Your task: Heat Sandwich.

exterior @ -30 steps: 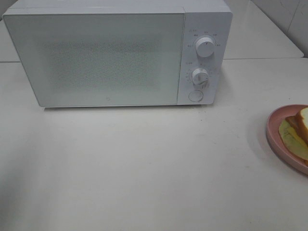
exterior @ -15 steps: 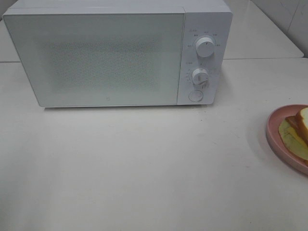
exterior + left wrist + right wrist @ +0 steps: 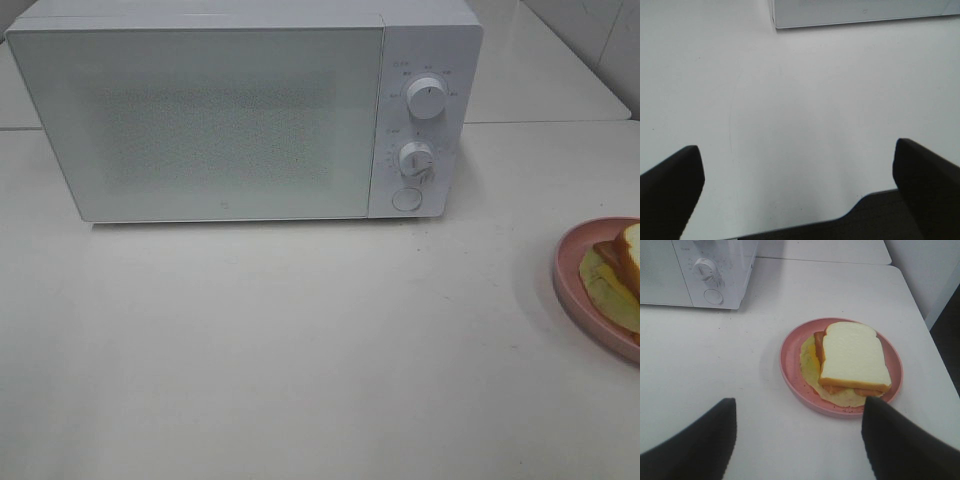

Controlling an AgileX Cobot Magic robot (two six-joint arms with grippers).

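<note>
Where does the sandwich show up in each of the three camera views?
Exterior high: the sandwich lies at the right edge, cut off by the frame, on the pink plate.
Left wrist: not in it; only bare table and the microwave's lower edge.
Right wrist: centre right, whole, on the plate, beyond the open right gripper.
Shared landmark: the microwave, in all three.

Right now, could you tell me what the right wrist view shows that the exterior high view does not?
Only the right wrist view shows the whole sandwich on the full pink plate, with the right gripper open, empty and short of the plate. Only the exterior high view shows the entire microwave, its door closed, and both dials; there the plate is cut off at the frame edge. Both share the white table, the microwave's lower dial and its round button.
</note>
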